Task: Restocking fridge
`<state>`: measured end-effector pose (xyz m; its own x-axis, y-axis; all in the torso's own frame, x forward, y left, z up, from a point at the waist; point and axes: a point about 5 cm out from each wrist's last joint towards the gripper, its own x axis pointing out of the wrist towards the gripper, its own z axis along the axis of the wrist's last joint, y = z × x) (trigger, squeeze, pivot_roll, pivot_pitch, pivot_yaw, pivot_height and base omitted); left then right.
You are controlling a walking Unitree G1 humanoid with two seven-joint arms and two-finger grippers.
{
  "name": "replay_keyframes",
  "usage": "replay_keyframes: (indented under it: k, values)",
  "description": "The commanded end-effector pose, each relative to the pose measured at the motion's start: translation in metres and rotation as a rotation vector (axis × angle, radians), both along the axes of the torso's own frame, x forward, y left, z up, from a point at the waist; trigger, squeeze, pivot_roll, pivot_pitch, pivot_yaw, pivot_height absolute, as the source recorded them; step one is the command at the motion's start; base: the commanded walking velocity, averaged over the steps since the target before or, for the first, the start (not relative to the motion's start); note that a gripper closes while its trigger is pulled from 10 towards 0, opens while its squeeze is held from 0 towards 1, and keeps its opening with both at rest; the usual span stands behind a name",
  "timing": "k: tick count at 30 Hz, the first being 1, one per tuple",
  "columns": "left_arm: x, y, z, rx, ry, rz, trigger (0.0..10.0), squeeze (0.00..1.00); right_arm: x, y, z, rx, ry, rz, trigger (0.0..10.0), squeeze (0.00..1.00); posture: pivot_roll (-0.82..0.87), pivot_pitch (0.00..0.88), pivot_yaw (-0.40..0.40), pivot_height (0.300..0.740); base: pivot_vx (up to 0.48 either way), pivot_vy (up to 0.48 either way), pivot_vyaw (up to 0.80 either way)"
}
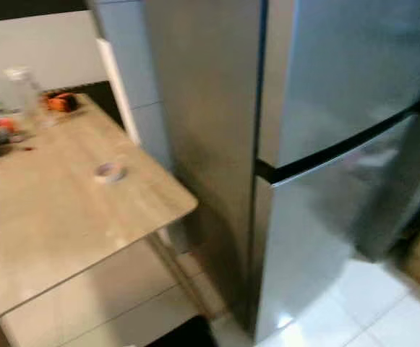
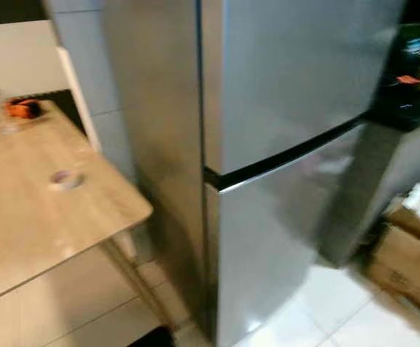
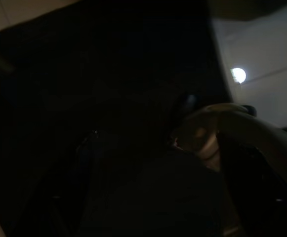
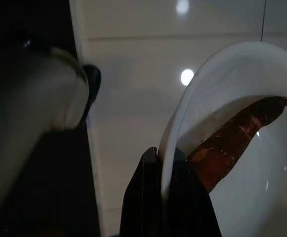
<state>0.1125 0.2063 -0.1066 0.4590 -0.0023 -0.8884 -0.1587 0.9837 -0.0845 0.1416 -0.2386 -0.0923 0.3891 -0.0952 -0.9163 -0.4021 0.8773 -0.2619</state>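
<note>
A tall silver fridge [image 1: 325,144] stands upright with both doors shut, a dark horizontal seam [image 1: 340,148] dividing upper door from lower; no brand or writing can be read on it. Just beside it, on the robot's left, is a wooden table [image 1: 58,210] carrying a small tape roll [image 1: 110,172], a clear bottle [image 1: 23,90] and an orange item [image 1: 61,102]. Cardboard boxes [image 2: 405,264] sit on the white tiled floor [image 2: 354,318] to the right; any print on them is illegible. The right gripper [image 4: 164,163] pinches the rim of a white bowl [image 4: 242,148] between its fingers; inside lies a brown elongated item [image 4: 237,140], its long axis slanting across the bowl. The left wrist view is too dark to tell the left gripper's jaws.
</note>
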Motion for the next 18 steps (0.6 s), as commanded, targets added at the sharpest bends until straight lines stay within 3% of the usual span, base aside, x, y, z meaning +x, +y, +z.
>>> replay_keyframes:
  k: [1,12,18]
  values:
    - [0.0039,-0.0003,0.0011,-0.002,-0.008,-0.009,10.0,0.00,-0.0028,-0.0002,-0.0010,-0.003,0.008,-0.004,10.0,0.00,-0.08,0.000,0.023,0.740,0.000,0.000,0.00]
    - [0.0023,0.0005,0.0008,-0.003,-0.001,-0.024,10.0,0.00,-0.0077,-0.0097,-0.0006,-0.065,0.038,0.004,10.0,0.00,-0.08,0.000,0.022,0.740,0.000,0.000,0.00]
    - [0.0023,0.0002,0.0008,-0.008,-0.003,-0.024,10.0,0.00,-0.0085,-0.0091,-0.0011,-0.064,0.042,0.002,10.0,0.00,-0.08,0.000,0.022,0.740,0.000,-0.416,0.00]
